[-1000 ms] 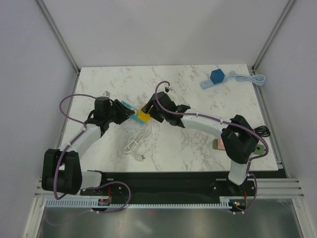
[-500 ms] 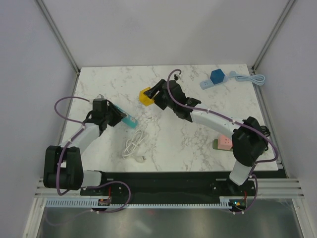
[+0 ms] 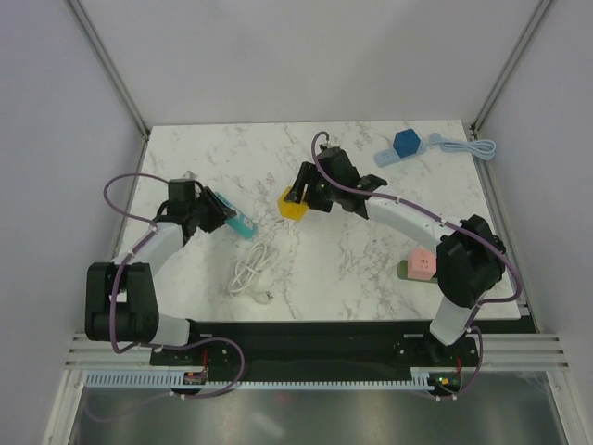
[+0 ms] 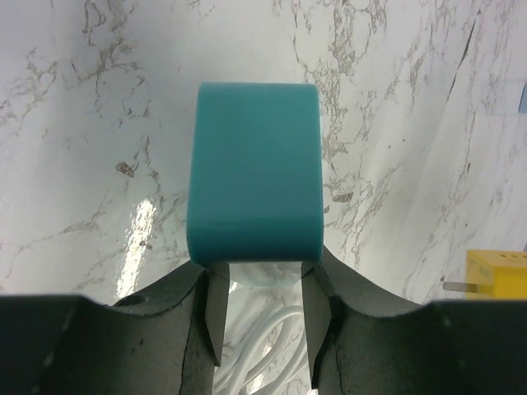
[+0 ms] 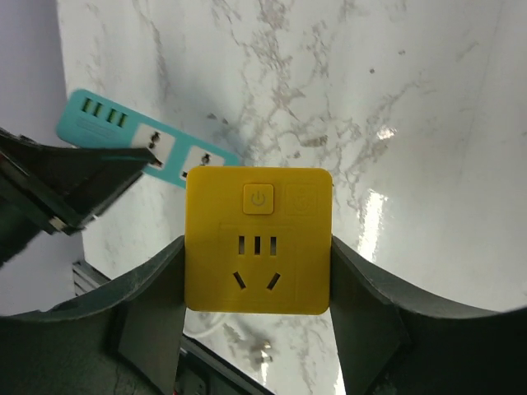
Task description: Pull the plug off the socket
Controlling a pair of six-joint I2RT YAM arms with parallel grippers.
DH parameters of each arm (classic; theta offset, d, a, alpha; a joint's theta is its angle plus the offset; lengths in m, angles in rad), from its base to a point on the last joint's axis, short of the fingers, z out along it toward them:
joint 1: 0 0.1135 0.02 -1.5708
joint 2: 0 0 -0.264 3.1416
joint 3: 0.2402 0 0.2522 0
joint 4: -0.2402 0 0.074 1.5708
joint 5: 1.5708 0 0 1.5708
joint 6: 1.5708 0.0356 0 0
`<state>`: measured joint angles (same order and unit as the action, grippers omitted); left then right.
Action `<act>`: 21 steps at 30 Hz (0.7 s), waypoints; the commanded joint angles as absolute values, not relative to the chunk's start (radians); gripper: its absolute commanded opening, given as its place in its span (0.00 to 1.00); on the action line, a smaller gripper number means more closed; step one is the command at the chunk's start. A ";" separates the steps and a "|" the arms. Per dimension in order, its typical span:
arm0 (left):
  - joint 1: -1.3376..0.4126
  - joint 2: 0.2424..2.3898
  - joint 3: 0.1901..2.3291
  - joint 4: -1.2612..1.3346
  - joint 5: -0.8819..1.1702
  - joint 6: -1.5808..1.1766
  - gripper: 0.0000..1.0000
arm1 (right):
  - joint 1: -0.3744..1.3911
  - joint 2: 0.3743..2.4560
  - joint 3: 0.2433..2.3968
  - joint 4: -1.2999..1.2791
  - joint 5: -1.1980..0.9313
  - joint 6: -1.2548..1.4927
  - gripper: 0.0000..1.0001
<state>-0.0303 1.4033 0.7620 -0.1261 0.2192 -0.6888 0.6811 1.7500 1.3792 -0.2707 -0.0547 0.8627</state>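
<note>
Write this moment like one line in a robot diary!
left gripper: shut on teal power strip | right gripper: shut on yellow plug | plug and strip: apart

This is a robotics test cell in a lab. Beneath the right gripper (image 3: pixel 295 199) is a marble-print table (image 3: pixel 371 269). Far beyond it stand plain white panels (image 3: pixel 278 56) on aluminium posts (image 3: pixel 107 65). In front of it runs a slotted cable duct (image 3: pixel 306 378).

A power symbol, a circle broken by a short stroke, stood on the square button (image 5: pixel 258 198) near the top of the yellow socket adapter (image 5: pixel 258 271). The embossed mark just beside that button was too faint to read.
</note>
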 commanded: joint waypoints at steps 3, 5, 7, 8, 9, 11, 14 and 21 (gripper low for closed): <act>-0.002 1.410 0.743 -0.062 0.366 -0.598 0.02 | 0.658 1.759 1.332 -0.383 -0.297 0.660 0.00; -0.002 1.402 0.707 -0.006 0.399 -0.601 0.02 | 0.650 1.764 1.301 -0.382 -0.334 0.641 0.00; -0.002 1.404 0.695 0.024 0.414 -0.598 0.02 | 0.647 1.784 1.276 -0.382 -0.402 0.618 0.00; 0.027 1.410 0.689 0.028 0.423 -0.601 0.02 | 0.647 1.787 1.269 -0.382 -0.414 0.612 0.00; 0.032 1.417 0.687 0.038 0.449 -0.609 0.02 | 0.649 1.787 1.263 -0.380 -0.420 0.608 0.00; 0.035 1.437 0.680 0.051 0.463 -0.614 0.02 | 0.646 1.783 1.246 -0.382 -0.411 0.598 0.00; 0.044 1.447 0.649 0.110 0.495 -0.633 0.02 | 0.644 1.796 1.243 -0.382 -0.431 0.581 0.02; 0.044 1.469 0.627 0.127 0.489 -0.632 0.02 | 0.632 1.848 1.244 -0.367 -0.433 0.569 0.14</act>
